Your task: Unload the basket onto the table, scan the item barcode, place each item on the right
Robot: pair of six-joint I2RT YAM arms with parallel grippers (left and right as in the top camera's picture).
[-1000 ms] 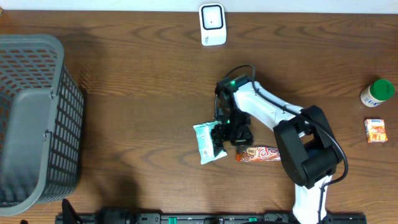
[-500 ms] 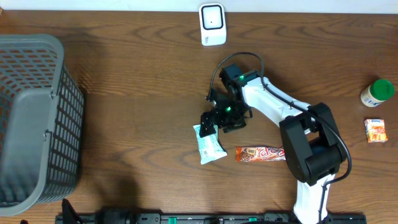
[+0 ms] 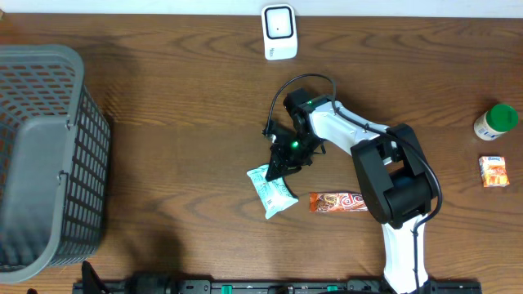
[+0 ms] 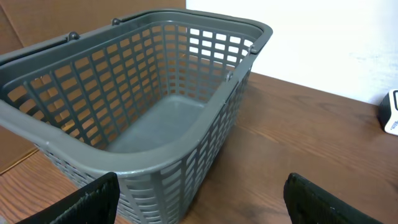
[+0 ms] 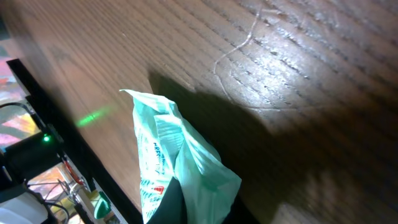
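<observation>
Packet (image 3: 272,192), teal and white, in right tool (image 3: 282,166) (print unreadable)

Wooden table (image 3: 180,122): basket (image 3: 91,171), scanner (image 3: 279,31), candy bar (image 3: 337,201), bottle (image 3: 495,121)

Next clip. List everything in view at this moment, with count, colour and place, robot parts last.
basket: one, grey, left end of the table, nothing inside.
scanner: one, white, far edge, centre.
packet: one, pale green, table centre.
snack bar: one, red-orange, just right of the packet.
container: one, white with green lid, right edge.
small pack: one, orange, right edge, nearer the robot than the container.
table: one, brown wood.
right pincer: one, black, shut on the packet's upper end.
left pincer: one, black, open, empty, facing the basket.
</observation>
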